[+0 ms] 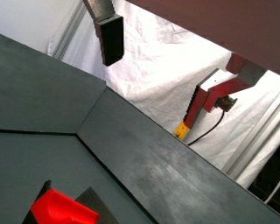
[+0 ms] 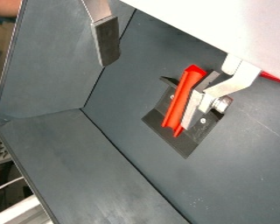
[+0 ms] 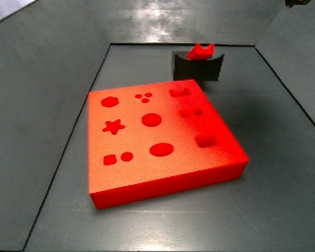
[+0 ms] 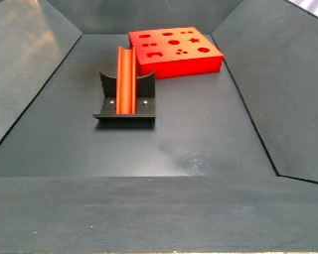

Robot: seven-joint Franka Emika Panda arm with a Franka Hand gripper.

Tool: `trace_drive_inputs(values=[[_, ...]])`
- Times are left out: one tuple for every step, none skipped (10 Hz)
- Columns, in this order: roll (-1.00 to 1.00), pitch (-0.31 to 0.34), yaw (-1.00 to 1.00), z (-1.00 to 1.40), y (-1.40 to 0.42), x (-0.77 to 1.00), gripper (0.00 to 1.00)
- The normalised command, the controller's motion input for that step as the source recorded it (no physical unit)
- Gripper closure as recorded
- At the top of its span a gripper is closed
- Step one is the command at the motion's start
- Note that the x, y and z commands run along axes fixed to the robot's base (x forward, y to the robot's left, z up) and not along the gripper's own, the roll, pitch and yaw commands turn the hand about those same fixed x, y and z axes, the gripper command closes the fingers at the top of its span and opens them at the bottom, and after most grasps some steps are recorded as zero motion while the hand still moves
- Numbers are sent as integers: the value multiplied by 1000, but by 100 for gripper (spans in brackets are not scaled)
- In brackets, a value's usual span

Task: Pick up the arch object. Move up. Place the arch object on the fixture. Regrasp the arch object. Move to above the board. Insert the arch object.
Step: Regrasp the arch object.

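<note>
The arch object (image 4: 123, 79), a slim red bar, rests on the dark fixture (image 4: 124, 115), leaning along its bracket. It also shows in a side view (image 3: 203, 49) on the fixture (image 3: 197, 67) and in both wrist views (image 2: 181, 101) (image 1: 63, 208). The board (image 3: 154, 138) lies on the floor beyond the fixture (image 4: 175, 52). My gripper (image 2: 154, 61) is above and away from the fixture, open and empty. Both fingers show clearly, with nothing against their pads. The gripper is outside both side views.
Sloped dark walls (image 4: 29, 89) enclose the floor. White cloth (image 1: 166, 70) hangs beyond the wall, with one of my gripper's fingers and a cable (image 1: 219, 92) in front of it. Bare floor (image 4: 175, 149) lies in front of the fixture.
</note>
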Motion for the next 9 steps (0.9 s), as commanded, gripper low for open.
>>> trace_drive_inputs(values=[[114,69,191,-1000,43,31,0],[111,58,160,-1000,44,35,0],[109,31,155,-1000,43,42,0],[87,-33,142,-1000,35,58,0],[76,-53,133,-1000,34,65,0],[65,-81,102,-1000,31,79,0],[67,-89,87,-1000,30,85,0],[69,-93,52,-1000,22,97,0],[69,-88,26,-1000,21,107,0]])
